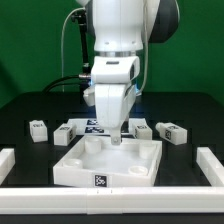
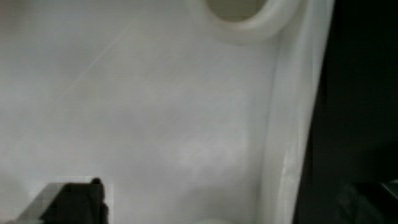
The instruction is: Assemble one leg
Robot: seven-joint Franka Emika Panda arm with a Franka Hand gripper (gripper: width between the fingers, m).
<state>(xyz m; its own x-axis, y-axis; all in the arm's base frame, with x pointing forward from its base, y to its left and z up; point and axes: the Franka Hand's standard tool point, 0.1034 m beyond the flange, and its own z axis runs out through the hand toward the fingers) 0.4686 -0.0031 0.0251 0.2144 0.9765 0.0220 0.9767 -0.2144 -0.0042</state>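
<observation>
The large white square panel lies on the black table in front of the arm and fills the wrist view, where one round corner socket shows. My gripper hangs low over the panel's back edge, near the exterior view's middle. In the wrist view the gripper is open and empty; one dark finger shows over the panel, the other is lost against the dark table. Several small white legs with tags lie behind the panel: two on the exterior view's left and two on its right.
The marker board lies behind the panel, partly hidden by the arm. Low white rails border the table at the exterior view's left, right and front. A green backdrop stands behind.
</observation>
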